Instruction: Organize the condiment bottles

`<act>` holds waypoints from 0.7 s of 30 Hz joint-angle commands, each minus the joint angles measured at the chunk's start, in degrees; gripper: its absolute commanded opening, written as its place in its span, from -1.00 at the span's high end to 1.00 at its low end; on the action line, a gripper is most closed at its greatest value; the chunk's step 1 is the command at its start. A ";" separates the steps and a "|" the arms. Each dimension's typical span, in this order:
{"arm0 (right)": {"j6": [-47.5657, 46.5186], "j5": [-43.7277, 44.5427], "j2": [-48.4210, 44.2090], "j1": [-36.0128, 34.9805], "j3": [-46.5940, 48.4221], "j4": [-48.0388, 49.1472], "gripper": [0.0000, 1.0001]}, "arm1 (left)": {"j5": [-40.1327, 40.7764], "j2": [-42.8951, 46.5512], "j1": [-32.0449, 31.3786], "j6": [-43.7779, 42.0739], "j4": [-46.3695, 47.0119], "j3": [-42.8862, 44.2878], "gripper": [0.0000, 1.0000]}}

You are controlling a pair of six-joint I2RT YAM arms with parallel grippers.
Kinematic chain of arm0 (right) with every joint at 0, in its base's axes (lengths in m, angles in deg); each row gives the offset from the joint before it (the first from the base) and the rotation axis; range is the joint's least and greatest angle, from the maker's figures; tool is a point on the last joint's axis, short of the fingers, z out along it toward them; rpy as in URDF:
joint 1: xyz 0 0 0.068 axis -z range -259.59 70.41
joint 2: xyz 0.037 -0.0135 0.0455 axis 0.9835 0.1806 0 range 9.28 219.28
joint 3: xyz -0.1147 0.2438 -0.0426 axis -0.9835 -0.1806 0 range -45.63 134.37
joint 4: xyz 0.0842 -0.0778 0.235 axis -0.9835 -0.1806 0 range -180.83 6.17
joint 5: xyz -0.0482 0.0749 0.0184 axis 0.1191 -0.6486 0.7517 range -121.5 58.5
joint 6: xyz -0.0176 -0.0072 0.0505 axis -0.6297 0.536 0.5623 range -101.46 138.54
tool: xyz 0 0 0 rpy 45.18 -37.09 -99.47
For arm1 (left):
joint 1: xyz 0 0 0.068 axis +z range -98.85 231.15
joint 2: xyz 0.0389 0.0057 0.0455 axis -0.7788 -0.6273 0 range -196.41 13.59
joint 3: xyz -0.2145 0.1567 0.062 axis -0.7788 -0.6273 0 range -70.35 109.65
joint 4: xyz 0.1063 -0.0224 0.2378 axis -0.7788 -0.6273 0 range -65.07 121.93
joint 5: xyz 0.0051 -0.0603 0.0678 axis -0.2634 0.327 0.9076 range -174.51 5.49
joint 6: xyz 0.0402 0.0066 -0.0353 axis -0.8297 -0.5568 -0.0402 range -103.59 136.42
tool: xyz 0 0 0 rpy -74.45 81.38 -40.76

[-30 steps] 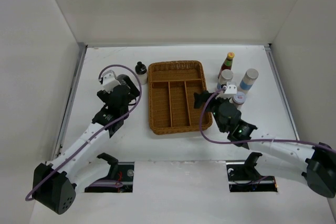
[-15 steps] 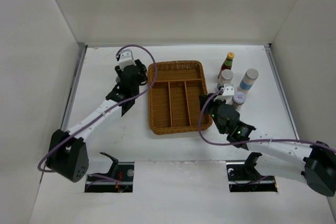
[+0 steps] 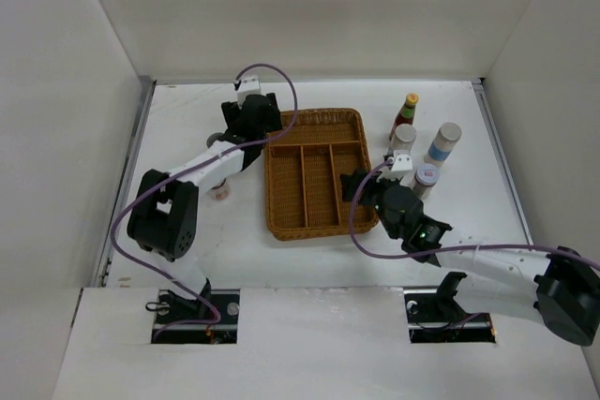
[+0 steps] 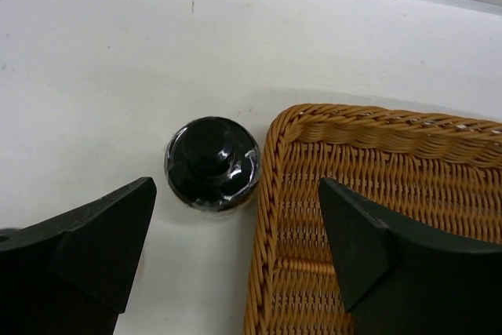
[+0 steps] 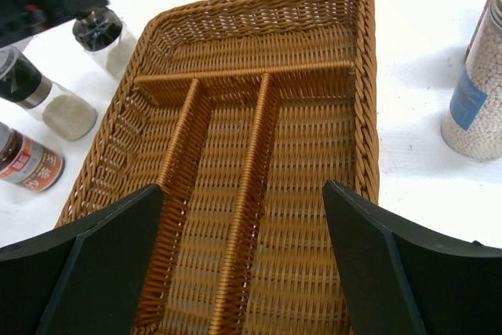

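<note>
The left gripper (image 4: pixel 235 208) hangs over the far left corner of the wicker tray (image 5: pixel 252 7) with its fingers spread and nothing between them. The black-capped bottle (image 4: pixel 212 164) stands upright on the table (image 4: pixel 94 52) just ahead of the fingertips and just beside the tray's outer rim; whether it touches the rim I cannot tell. Two more bottles stand on the table along the tray's left side, a silver-collared shaker (image 5: pixel 39 96) of white powder and a red-labelled bottle (image 5: pixel 27 164). The right gripper (image 5: pixel 243 190) hovers above the tray's near right part, fingers wide apart, holding nothing. To the tray's right stand the red yellow-capped bottle (image 3: pixel 406 111), a white-capped bottle (image 3: pixel 402 138), the blue-labelled bottle (image 3: pixel 444 143) and the grey-lidded jar (image 3: pixel 426 175), grouped close together
</note>
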 commanded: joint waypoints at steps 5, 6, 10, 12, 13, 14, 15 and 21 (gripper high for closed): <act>0.32 -1.13 -1.47 0.34 0.15 3.93 -0.85 | 4.52 -4.15 0.83 -0.63 1.15 3.97 -0.60; 0.32 -1.31 -1.21 0.34 0.24 3.93 -0.85 | 5.84 -4.15 0.57 -0.63 1.68 3.62 -0.60; 0.32 -1.75 0.11 0.34 0.76 3.93 -0.86 | 5.60 -6.78 0.91 -1.07 2.74 4.49 -0.59; 0.32 -1.75 0.20 0.25 0.77 4.10 -0.86 | 4.02 -8.63 1.18 -1.07 3.18 5.54 -0.47; 0.32 -1.75 0.20 0.25 0.77 4.10 -0.86 | 3.40 -9.42 1.27 -1.07 3.35 6.07 -0.39; 0.32 -1.75 0.03 0.34 0.68 4.10 -0.86 | 3.05 -9.95 1.36 -1.16 3.35 6.51 -0.26; 0.32 -1.75 -0.23 0.52 0.50 4.10 -0.86 | 2.96 -10.21 1.44 -1.16 3.35 6.86 -0.17; 0.85 -1.75 -1.47 1.13 -0.02 4.10 -0.86 | 4.62 -5.05 2.32 -1.33 5.72 5.03 0.27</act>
